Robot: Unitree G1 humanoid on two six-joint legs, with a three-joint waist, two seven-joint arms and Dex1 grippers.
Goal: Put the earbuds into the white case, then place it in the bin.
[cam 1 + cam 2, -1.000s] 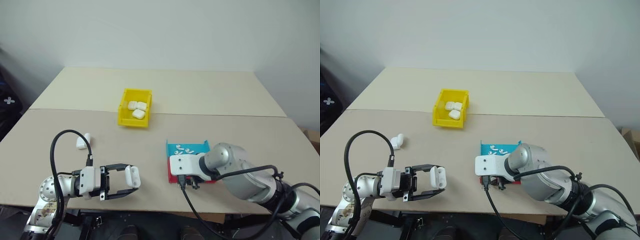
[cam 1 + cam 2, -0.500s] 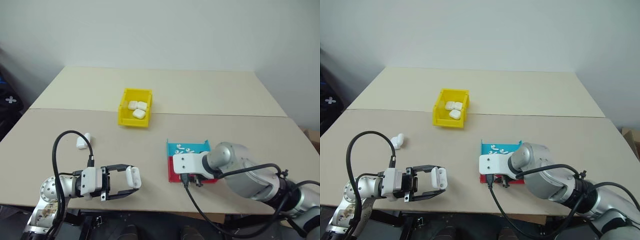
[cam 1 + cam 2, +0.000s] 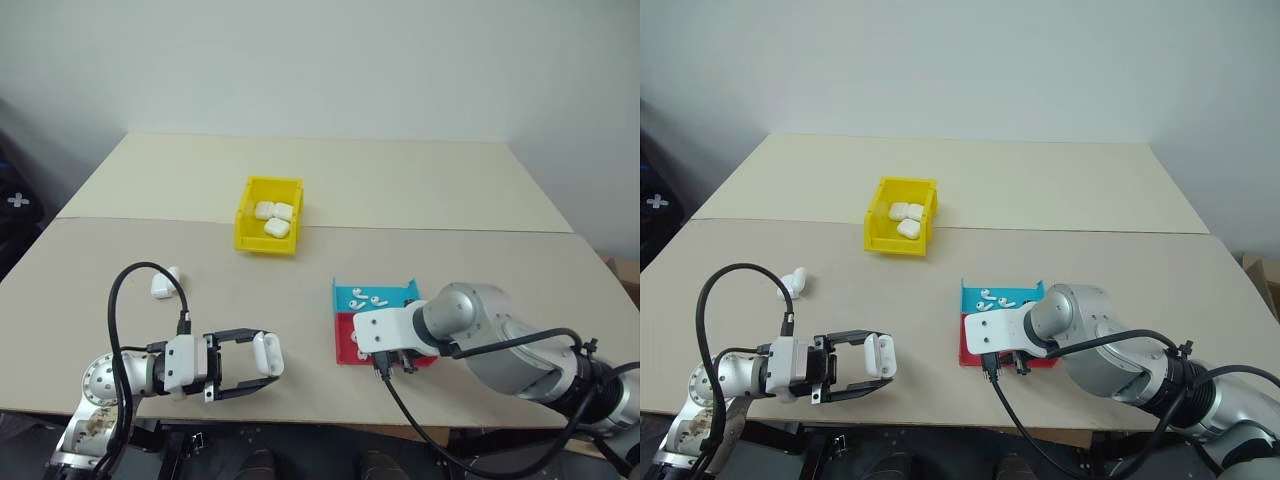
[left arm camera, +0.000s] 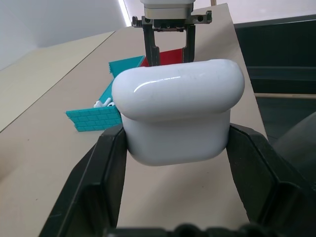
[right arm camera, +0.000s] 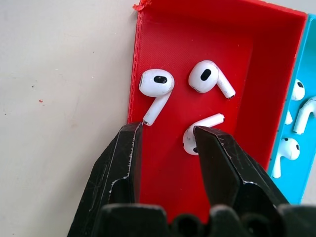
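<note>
At the far left a spare case [image 3: 166, 282] lies on the table [image 3: 450, 190]. Next to the right, the left gripper [image 3: 262, 361] is clamped on the white case [image 4: 178, 109], squeezing its lower body from both sides with the lid tipped open. The case is glossy, rounded and hard, probably light and slick, so a grip low on the flat sides looks safest; pinching the curved lid would likely let it squirt out.

Farther back, the yellow bin [image 3: 270, 214] holds three more cases [image 3: 274, 218].

To the right sit the red tray [image 5: 163, 44] and, touching it, the blue tray [image 3: 372, 296]. The right gripper [image 5: 164, 134] hovers over the red tray with its jaws partly apart and nothing between them. Three earbuds [image 5: 190, 101] lie in that tray; one [image 5: 201, 131] is touching a fingertip [image 5: 210, 143]. More lie in the blue tray. They are tiny, white and shiny with short stems, likely to skid, so taking one across the bulb, not the stem, seems surest.
</note>
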